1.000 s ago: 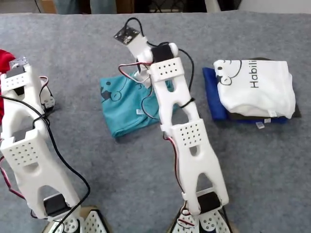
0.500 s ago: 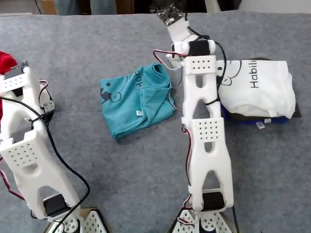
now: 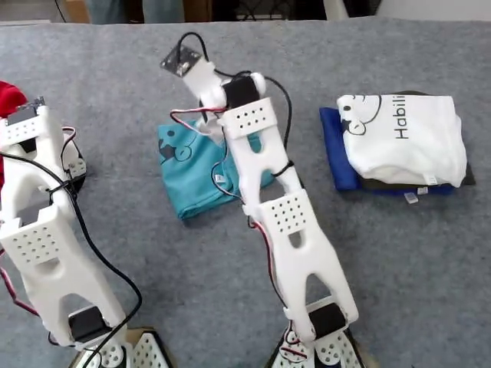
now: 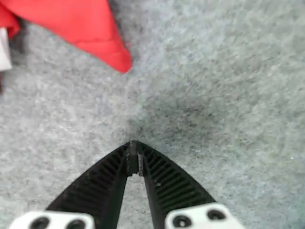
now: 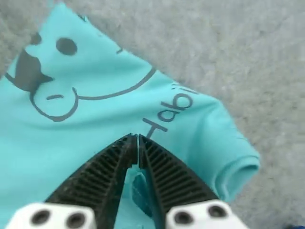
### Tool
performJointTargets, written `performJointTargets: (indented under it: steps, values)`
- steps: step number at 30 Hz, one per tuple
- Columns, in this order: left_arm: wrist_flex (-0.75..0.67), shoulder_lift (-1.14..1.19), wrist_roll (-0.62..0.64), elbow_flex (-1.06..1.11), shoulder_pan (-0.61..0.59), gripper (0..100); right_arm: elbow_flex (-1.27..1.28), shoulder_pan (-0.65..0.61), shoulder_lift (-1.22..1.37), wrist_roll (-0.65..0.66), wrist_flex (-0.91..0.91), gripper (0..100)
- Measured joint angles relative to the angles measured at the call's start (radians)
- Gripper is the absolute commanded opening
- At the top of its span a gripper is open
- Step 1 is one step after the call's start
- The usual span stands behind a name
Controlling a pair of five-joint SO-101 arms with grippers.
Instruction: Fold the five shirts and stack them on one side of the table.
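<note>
Teal folded shirt [image 3: 188,172]: partly under right arm [image 3: 261,149];
Red shirt [image 3: 7,93]: cut off, view edge;
Left fingers [image 4: 102,179]: closed, empty;
Right fingers [image 5: 102,176]: closed, empty

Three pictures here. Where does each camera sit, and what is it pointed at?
High view: fixed above the table, looking down on left arm, right arm, teal shirt and folded white shirt.
Left wrist view: on the left arm's wrist, looking past the shut left gripper at the table and a red shirt corner.
Right wrist view: on the right arm's wrist, looking past the shut right gripper at the teal shirt's bear print.
Shared: the teal shirt, in high and right wrist views.
</note>
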Motion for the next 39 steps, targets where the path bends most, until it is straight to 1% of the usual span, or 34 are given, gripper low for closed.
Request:
performJointTargets:
  steps: [10, 19, 22, 25, 31, 39]
  values:
    - [0.0, 0.0, 0.0, 0.0, 0.0, 3, 0.0, 0.005, 0.044, 0.0, 0.032, 1.5]
    - [0.0, 0.0, 0.0, 0.0, 0.0, 3, 0.0, 0.081, 0.041, 0.0, 0.037, 1.5]
    - [0.0, 0.0, 0.0, 0.0, 0.0, 3, 0.049, 0.103, -0.005, 0.0, 0.037, 1.5]
    - [0.0, 0.0, 0.0, 0.0, 0.0, 3, 0.186, 0.114, -0.081, 0.0, 0.037, 1.4]
    - [0.0, 0.0, 0.0, 0.0, 0.0, 3, 0.557, 0.141, -0.319, 0.0, 0.037, 1.4]
    - [0.0, 0.0, 0.0, 0.0, 0.0, 3, 1.002, 0.33, -0.661, 0.006, 0.037, 1.4]
